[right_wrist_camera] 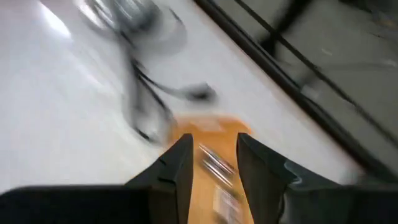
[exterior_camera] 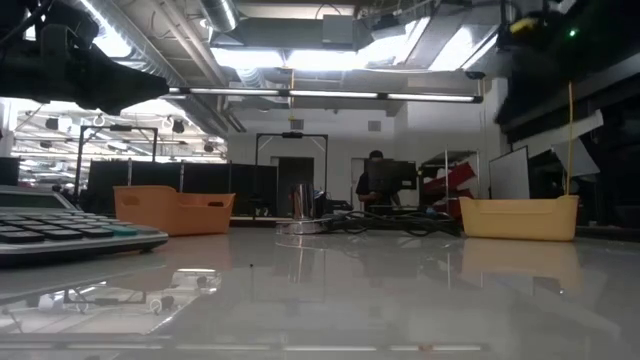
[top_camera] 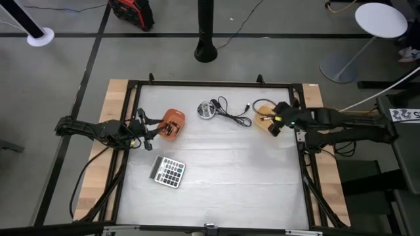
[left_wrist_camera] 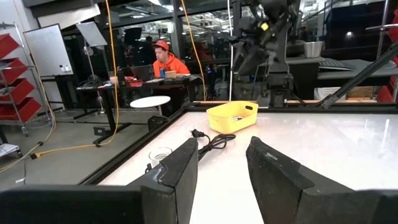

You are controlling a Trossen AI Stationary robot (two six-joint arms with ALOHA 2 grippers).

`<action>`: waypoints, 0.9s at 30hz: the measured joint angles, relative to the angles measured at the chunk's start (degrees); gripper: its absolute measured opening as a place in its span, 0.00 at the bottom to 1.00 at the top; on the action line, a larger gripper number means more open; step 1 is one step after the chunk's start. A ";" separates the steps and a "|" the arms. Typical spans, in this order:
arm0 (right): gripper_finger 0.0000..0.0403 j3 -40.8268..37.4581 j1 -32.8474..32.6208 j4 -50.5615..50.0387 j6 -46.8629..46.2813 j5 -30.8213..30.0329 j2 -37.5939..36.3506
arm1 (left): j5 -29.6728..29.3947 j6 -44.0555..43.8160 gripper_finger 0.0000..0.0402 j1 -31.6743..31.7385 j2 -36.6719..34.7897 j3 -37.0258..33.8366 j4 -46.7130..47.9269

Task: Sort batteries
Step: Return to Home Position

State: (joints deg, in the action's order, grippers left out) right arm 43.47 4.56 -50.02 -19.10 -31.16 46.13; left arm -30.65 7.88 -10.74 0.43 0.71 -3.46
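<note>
Calculator with dark keys lies nearest, flat on the white table, in the front half and toward the left arm's side.

Farther back on that side stands an orange bin. The left gripper hovers just beside it, on the side toward the table's left edge. Its two fingers are spread apart and hold nothing. Something dark shows inside the orange bin from above, but it is too small to say what it is.

Across the table, near the right edge, stands a yellow bin. The right gripper hangs directly over it, pointing down into it. Its fingers are parted and it grips nothing. Through the gap between them a few silvery batteries lie on the floor of the yellow bin. They are blurred, so their number cannot be told.

Between the two bins, toward the far edge of the table, sits a round silver cup-like container. A black cable with a plug lies in loose loops just beside it, trailing toward the yellow bin.

Beyond the table, out in the room, a person in an orange hooded top sits at a desk, with a small round white table in front of it.
</note>
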 joint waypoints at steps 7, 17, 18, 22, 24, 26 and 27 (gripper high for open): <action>0.30 -14.09 -6.70 33.24 10.52 20.48 -10.56 | 0.00 0.00 0.32 0.01 0.00 0.00 0.00; 0.30 -21.43 -11.35 38.36 11.09 26.19 -18.90 | 0.00 0.00 0.32 0.01 0.00 0.00 -0.01; 0.30 -21.48 -11.35 37.26 11.26 26.19 -20.54 | 0.00 0.00 0.32 0.00 0.00 0.00 0.00; 0.30 -21.51 -11.35 34.95 12.34 24.75 -27.97 | 0.00 0.00 0.32 0.00 -0.01 0.00 0.00; 0.30 -21.51 -11.34 34.68 12.40 23.75 -31.31 | 0.00 0.00 0.32 0.01 -0.01 0.00 -0.01; 0.30 -21.50 -11.33 34.53 12.40 23.68 -34.16 | 0.00 0.00 0.32 0.01 0.00 0.00 0.00; 0.30 -21.51 -11.33 34.47 12.40 23.76 -35.24 | 0.00 0.00 0.32 0.01 0.00 0.00 -0.01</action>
State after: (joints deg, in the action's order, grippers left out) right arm 21.96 -6.76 -15.55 -6.70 -7.40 10.89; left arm -30.65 7.88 -10.72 0.43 0.71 -3.48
